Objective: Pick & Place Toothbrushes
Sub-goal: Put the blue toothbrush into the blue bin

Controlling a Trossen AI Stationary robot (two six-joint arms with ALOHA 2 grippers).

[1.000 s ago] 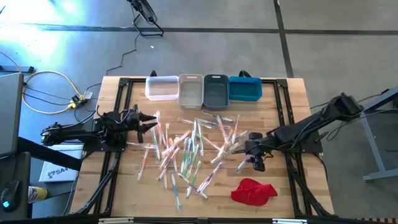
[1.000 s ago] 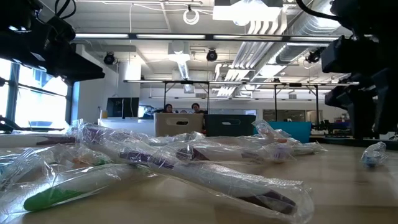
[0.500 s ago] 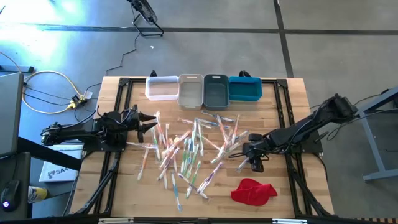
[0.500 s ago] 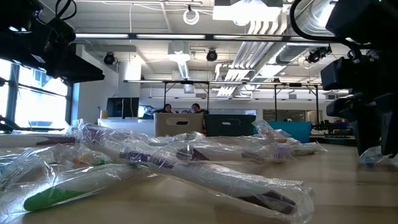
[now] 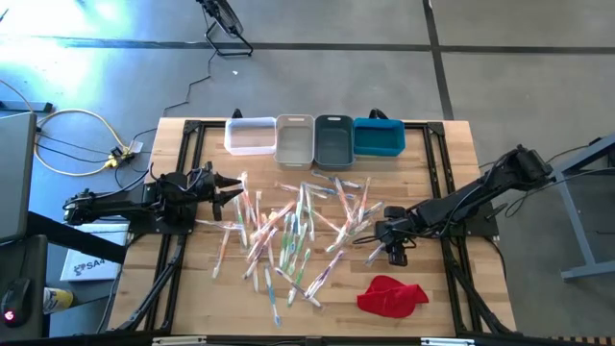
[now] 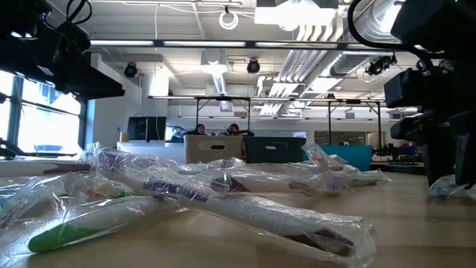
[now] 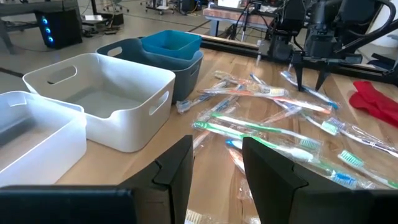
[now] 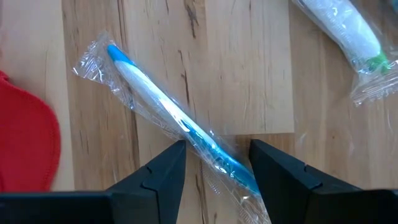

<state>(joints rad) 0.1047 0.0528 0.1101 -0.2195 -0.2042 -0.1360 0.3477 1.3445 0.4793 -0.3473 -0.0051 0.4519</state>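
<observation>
- Right gripper (image 8: pixel 214 163) low over the wood at right of centre in the high view, at the right fringe of the toothbrush scatter (image 5: pixel 293 226); fingers spread, astride a blue-handled wrapped toothbrush (image 8: pixel 168 112), nothing pinched yet.
- Same brush lying diagonally across the right wrist view, smooth end toward upper left, handle running down between the two dark fingers; flat on the table (image 5: pixel 442 288).
- Green-tipped wrapped brush (image 8: pixel 345 31) in upper right of that view, well apart from the fingers.
- Red cloth (image 5: pixel 391 294) at lower right of the high view, near the blue brush but not touching, judging by the wrist view's left edge.
- Left gripper (image 7: pixel 217 165) at left of the high view, hovering at the pile's left edge, fingers spread and empty; four bins ahead.
- Bins along the top of the table: white bin (image 5: pixel 250 135), beige bin (image 5: pixel 295 139), grey bin (image 5: pixel 333 139), blue bin (image 5: pixel 379 136).
- Likely step: closing on the blue brush, then carrying to a bin.
- Risk: slick clear wrapper, thin handle lying flat; pads could close on loose film only, letting the brush slide or hang crooked.
- Risk: diagonal lie across the gap; off-centre pinch could spin the brush out.
- Risk: too low a descent, fingertips jamming on the wood.
- Risk: a drift left in the wrist view snagging the cloth.
</observation>
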